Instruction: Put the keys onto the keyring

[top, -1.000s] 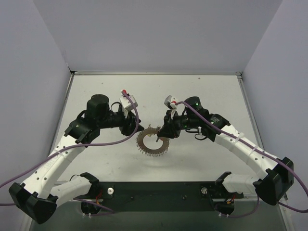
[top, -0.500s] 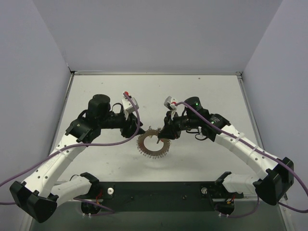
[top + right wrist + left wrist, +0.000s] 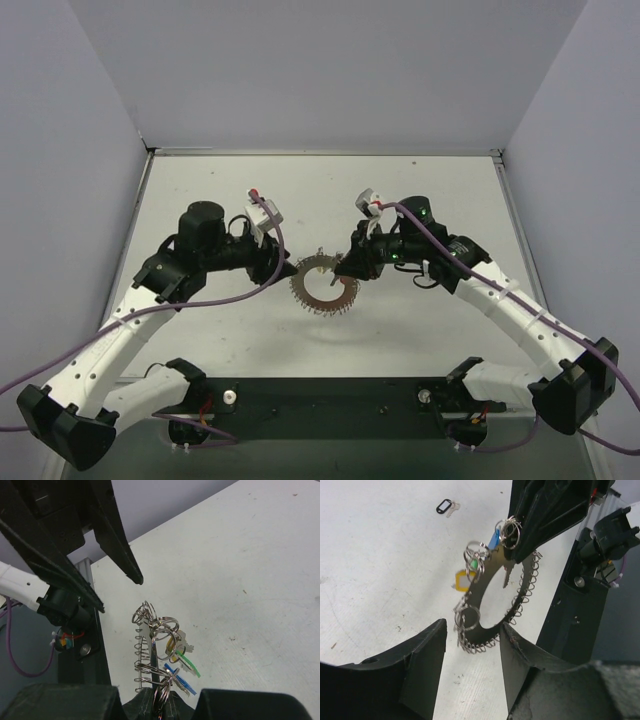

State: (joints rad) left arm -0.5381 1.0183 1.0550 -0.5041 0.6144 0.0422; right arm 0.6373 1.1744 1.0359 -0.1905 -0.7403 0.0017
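Left fingers [image 3: 280, 266]: apart, tips just beside the left rim of the keyring [image 3: 325, 288]. Right fingers [image 3: 348, 268]: clamped on the ring's right rim. Keyring: between the two arms, over the middle of the table [image 3: 420, 190], tilted and held off the surface.

Left wrist view. Left fingers [image 3: 427, 655]: spread wide, with the lower arc of the keyring [image 3: 475, 600] between the tips and touching neither, as far as can be seen. Right fingers [image 3: 540, 510]: closed on the upper rim. Keys [image 3: 476, 565]: blue, green and yellow heads, hung by small split rings along the left and upper band. Black-tagged key [image 3: 445, 506]: alone on the table [image 3: 370, 555], well apart from the ring.

Right wrist view. Right fingers [image 3: 140, 705]: pinched on the keyring [image 3: 150, 647], which is seen edge-on and stands up from them. Keys [image 3: 186, 664]: green, blue and yellow heads, right of the ring. Left fingers [image 3: 115, 535]: apart, beyond the ring.
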